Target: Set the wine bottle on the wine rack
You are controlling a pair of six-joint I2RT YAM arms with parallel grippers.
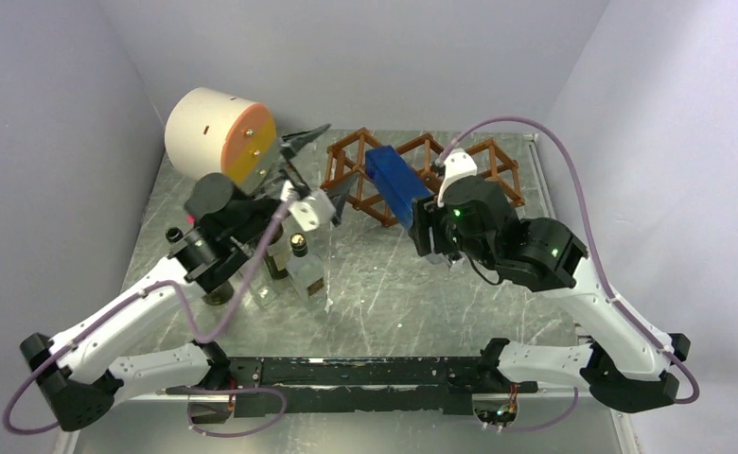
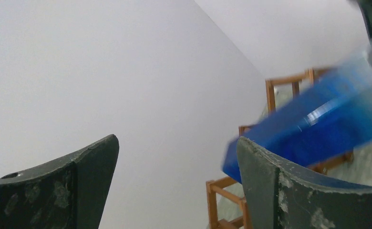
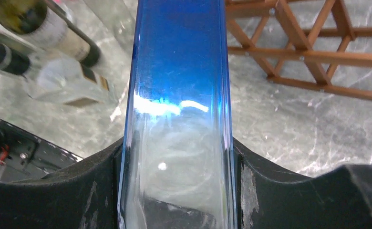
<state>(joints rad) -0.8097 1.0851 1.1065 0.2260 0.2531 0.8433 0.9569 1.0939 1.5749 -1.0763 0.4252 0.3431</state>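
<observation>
The wine bottle [image 1: 395, 182] is a blue, square-sided glass bottle. My right gripper [image 1: 430, 227] is shut on its near end, and the fingers press both flat sides in the right wrist view [image 3: 177, 152]. The bottle [image 3: 179, 71] slants out over the wine rack [image 1: 351, 163], a reddish-brown wooden lattice [image 3: 317, 52], between its left and middle cells. Whether it rests on the wood I cannot tell. My left gripper [image 1: 320, 170] hangs open just left of the rack with nothing between its fingers [image 2: 177, 143]. The bottle [image 2: 317, 129] shows blurred behind its right finger.
A cream-and-orange cylinder [image 1: 219, 132] lies at the back left, close to the left gripper. Two dark bottles [image 1: 275, 255] and a clear glass bottle [image 1: 306, 272] stand beside the left arm. White walls close in the table on three sides.
</observation>
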